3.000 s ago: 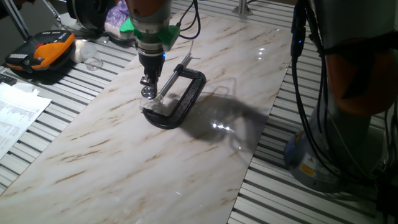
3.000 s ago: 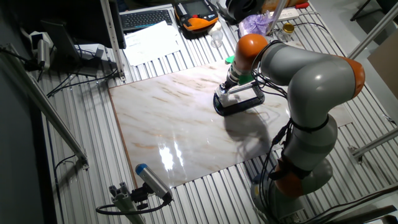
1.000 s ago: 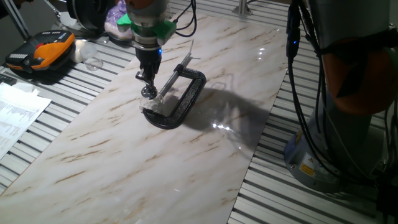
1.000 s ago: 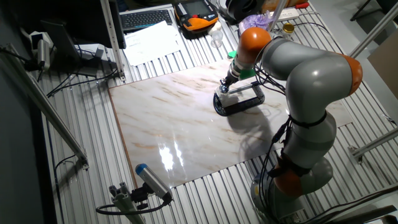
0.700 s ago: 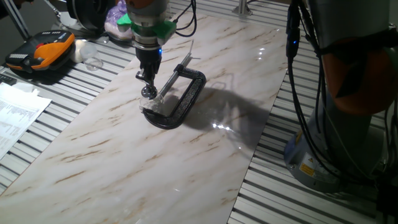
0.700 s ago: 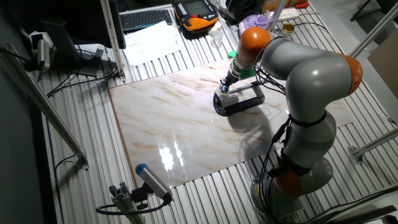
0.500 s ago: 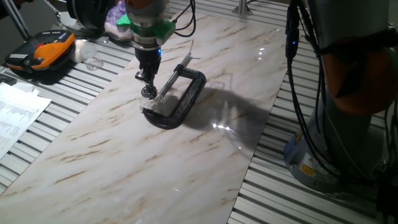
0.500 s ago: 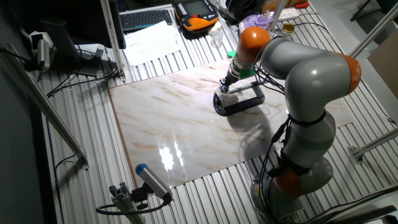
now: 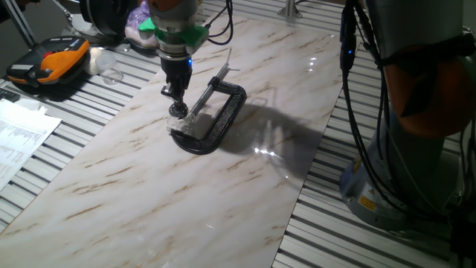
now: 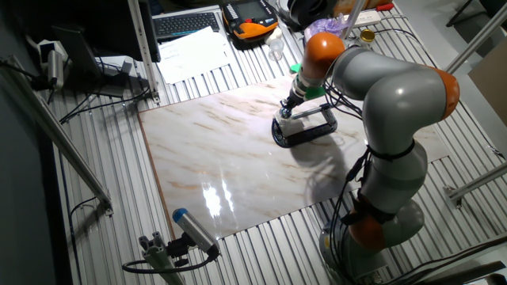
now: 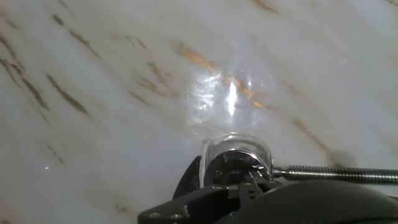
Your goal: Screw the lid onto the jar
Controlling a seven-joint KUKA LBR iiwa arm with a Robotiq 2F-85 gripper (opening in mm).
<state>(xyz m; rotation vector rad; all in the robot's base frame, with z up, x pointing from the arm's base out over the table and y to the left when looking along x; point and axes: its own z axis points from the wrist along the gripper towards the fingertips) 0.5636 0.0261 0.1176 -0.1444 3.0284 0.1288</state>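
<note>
Item: my gripper (image 9: 177,97), directly above lid (image 11: 235,167) on jar (image 11: 236,149), held in C-clamp (image 9: 216,119), marble slab's far left. Fingers' state: closed. Risk: tilted lid cross-threads; over-twisting turns jar within clamp.

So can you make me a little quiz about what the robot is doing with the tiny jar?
1. True or false: the jar stands inside the black C-clamp.
2. What sits on top of the jar? A) the lid B) a spoon C) a red ball
3. Fill in the missing word: the gripper is right ______ the lid.

Key
1. True. The jar is at one end of the clamp, and the steel screw rod points at it.
2. A. The shiny lid is on the jar's mouth.
3. Above. Whether its fingers actually grip the lid cannot be seen.
</note>
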